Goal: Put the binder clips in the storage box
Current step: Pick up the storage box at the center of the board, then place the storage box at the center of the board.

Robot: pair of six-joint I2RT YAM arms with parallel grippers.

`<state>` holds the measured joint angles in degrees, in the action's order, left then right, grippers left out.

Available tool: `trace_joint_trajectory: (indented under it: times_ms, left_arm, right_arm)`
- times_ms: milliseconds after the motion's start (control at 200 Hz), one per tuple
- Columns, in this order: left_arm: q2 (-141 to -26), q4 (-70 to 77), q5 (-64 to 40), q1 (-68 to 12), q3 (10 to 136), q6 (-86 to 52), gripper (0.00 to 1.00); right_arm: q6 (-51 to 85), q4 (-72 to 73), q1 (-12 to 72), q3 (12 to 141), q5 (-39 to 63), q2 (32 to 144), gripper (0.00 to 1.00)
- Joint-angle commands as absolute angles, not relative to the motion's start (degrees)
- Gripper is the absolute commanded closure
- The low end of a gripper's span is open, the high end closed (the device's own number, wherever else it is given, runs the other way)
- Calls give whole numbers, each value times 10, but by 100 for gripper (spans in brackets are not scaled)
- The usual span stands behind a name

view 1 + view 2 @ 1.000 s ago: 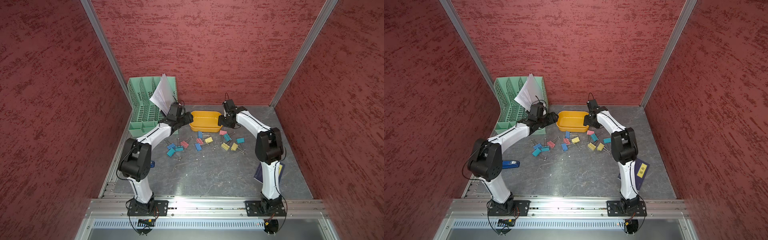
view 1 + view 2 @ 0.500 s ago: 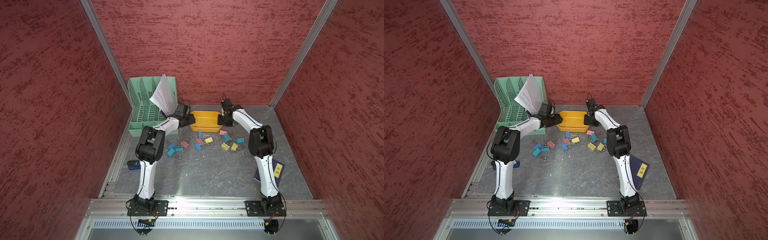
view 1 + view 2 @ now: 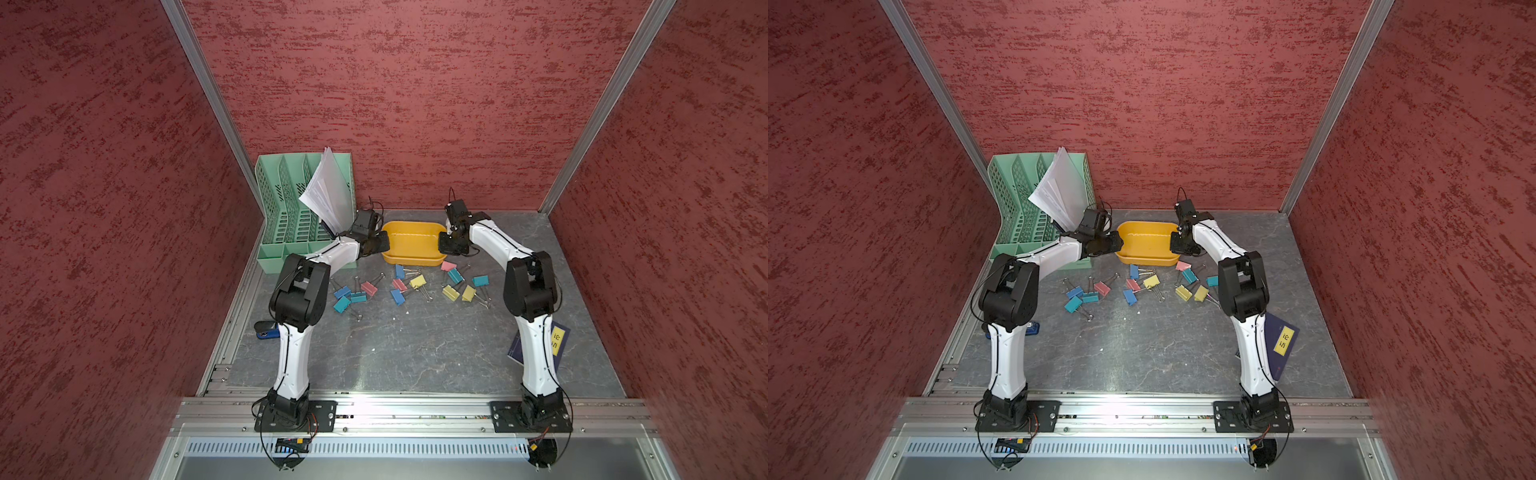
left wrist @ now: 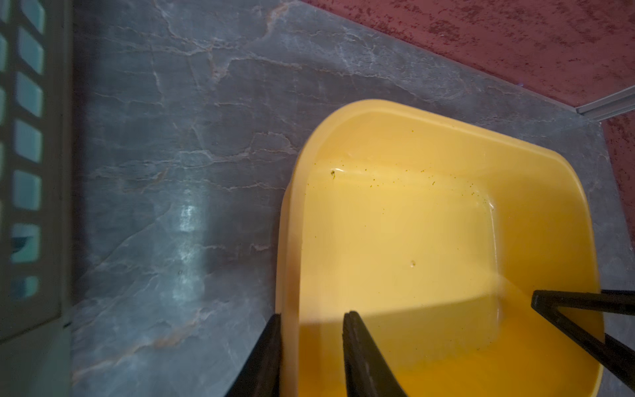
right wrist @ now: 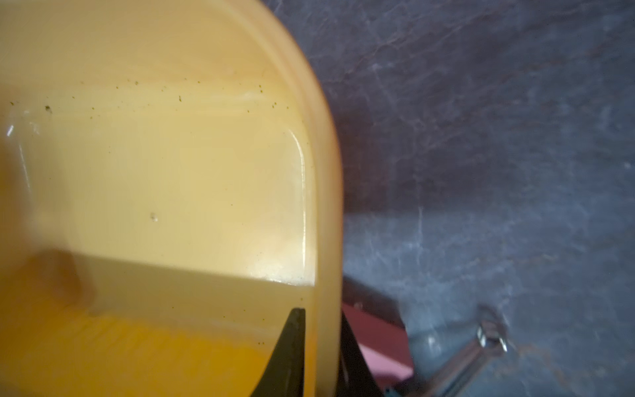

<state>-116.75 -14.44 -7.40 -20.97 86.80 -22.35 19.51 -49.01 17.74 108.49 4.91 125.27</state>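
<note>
The storage box point(image 3: 412, 245) is a shallow yellow-orange tray at the back of the table, with nothing in it in both wrist views. My left gripper point(image 3: 380, 243) straddles its left end wall. In the left wrist view the gripper point(image 4: 313, 314) has its outer finger against the wall and its inner finger a gap away. My right gripper point(image 3: 444, 245) is shut on the right end wall, both fingers pressed to it in the right wrist view point(image 5: 321, 314). Several binder clips point(image 3: 417, 281) in pink, blue, teal and yellow lie scattered in front of the box. A pink clip point(image 5: 385, 347) lies beside the right gripper.
A mint-green file organizer point(image 3: 291, 216) with white papers point(image 3: 328, 191) stands close behind the left arm. A blue-and-black stapler point(image 3: 266, 330) lies by the left arm's base side, and a dark blue book point(image 3: 557, 340) under the right arm. Red walls enclose the table.
Both grippers' jaws have narrowed round the box's end walls, and the right one has closed on its wall. Both arms' elbows have shifted while the grippers stayed at the box.
</note>
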Motion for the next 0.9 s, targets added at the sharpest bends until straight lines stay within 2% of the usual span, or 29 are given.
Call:
trace_joint_trajectory:
  times_ms: [0, 180, 346, 516, 651, 766, 841, 892]
  left_arm:
    - [-1047, -114, -89, -238, 795, -218, 69]
    - [-835, -106, -83, -275, 596, -270, 68]
    - [-695, -130, -8, -403, 438, -335, 65]
    - [-637, -108, 65, -508, 309, -427, 65]
    - [-622, -113, 104, -550, 265, -469, 64]
    - [-619, -113, 113, -558, 238, -487, 59]
    - [-604, -122, 116, -559, 232, -493, 53]
    - [-585, -123, 112, -559, 229, -493, 48]
  right_arm:
    - [190, -477, 204, 1024, 68, 1119, 82]
    - [209, -473, 253, 809, 70, 928, 81]
    - [289, -445, 329, 581, 90, 760, 77]
    - [341, -402, 382, 449, 88, 733, 73]
    - [364, -366, 406, 407, 95, 745, 71]
    - [361, -376, 411, 405, 81, 748, 54]
    - [334, -414, 410, 440, 51, 735, 36]
    - [313, -445, 408, 476, 29, 729, 28]
